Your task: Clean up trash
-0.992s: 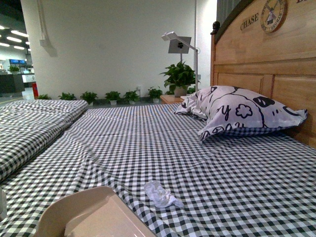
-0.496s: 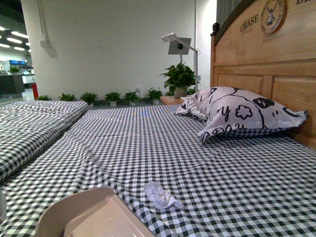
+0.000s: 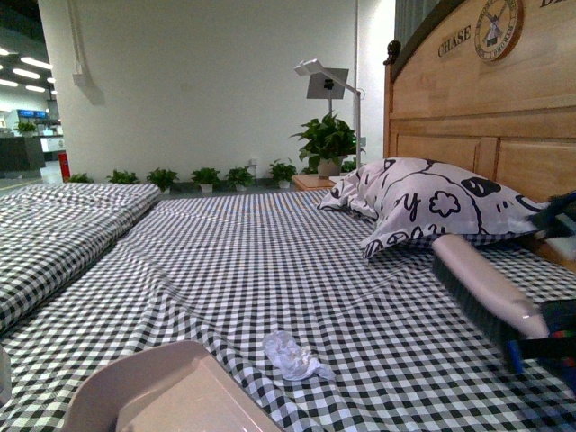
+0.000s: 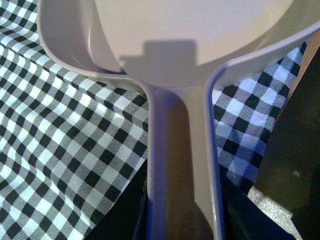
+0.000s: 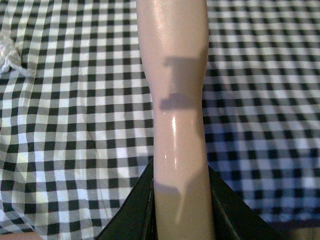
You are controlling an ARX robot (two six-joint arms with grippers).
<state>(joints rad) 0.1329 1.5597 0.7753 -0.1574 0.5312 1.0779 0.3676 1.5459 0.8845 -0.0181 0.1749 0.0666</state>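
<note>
The trash (image 3: 291,355), a small crumpled white paper wad, lies on the checked bedsheet (image 3: 270,261) near the front; its edge also shows in the right wrist view (image 5: 9,52). Just to its left the beige dustpan (image 3: 166,396) rests at the bottom of the front view. My left gripper (image 4: 182,220) is shut on the dustpan's handle (image 4: 180,150). At the right, a beige brush (image 3: 490,292) with dark bristles hangs above the sheet, right of the trash. My right gripper (image 5: 182,210) is shut on the brush handle (image 5: 177,100).
A black-and-white printed pillow (image 3: 432,202) leans against the wooden headboard (image 3: 477,99) at the right. A folded checked quilt (image 3: 63,225) lies along the left. Potted plants (image 3: 327,139) and a white lamp (image 3: 324,76) stand beyond the bed's far edge.
The brush and my right gripper have come into the front view from the right. The dustpan and the trash have stayed where they were.
</note>
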